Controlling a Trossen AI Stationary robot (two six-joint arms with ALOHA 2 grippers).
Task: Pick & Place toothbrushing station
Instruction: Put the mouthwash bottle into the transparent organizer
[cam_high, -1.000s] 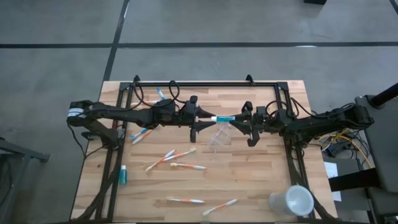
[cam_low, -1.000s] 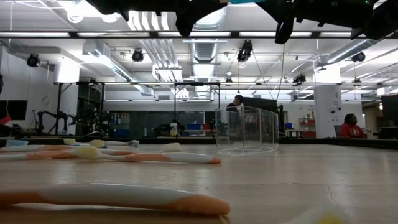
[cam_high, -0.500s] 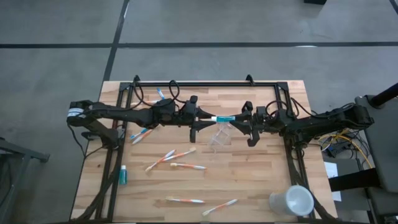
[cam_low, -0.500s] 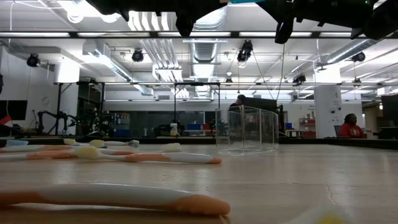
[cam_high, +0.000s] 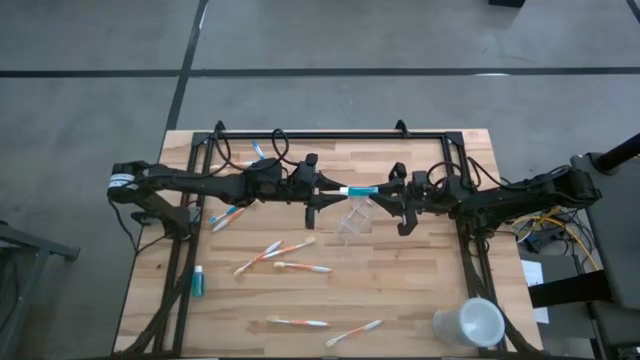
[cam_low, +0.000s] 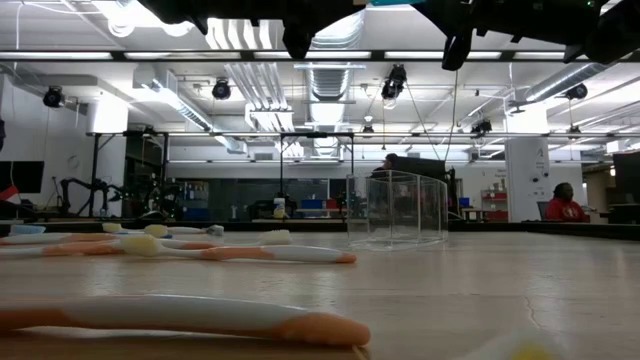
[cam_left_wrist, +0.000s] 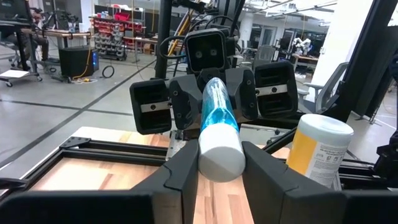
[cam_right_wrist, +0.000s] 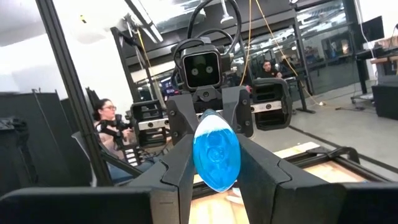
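A small blue tube (cam_high: 360, 190) with a white cap hangs level above the table's middle, held at both ends. My left gripper (cam_high: 332, 190) is shut on its cap end and my right gripper (cam_high: 390, 190) on its other end. Just below the tube, toward the near side, the clear plastic cup (cam_high: 352, 218) stands on the table. Several toothbrushes lie flat on the wood: three near the middle (cam_high: 275, 252), two near the front edge (cam_high: 297, 322), and others at the left (cam_high: 228, 215). A second small blue tube (cam_high: 198, 282) lies by the left edge. My left gripper pinches the tube's white cap (cam_left_wrist: 217, 155) between its two fingers, reaching in level from the table's left, along the tube. The tube is lifted clear and level. My right gripper pinches the tube's blue tail end (cam_right_wrist: 216, 154) between its two fingers, coming from the table's right, nearly level, along the tube.
A larger white-lidded canister stands upright at the near right corner. A black frame (cam_high: 330, 133) runs along the table's far edge and down both sides. People sit in the room beyond the table.
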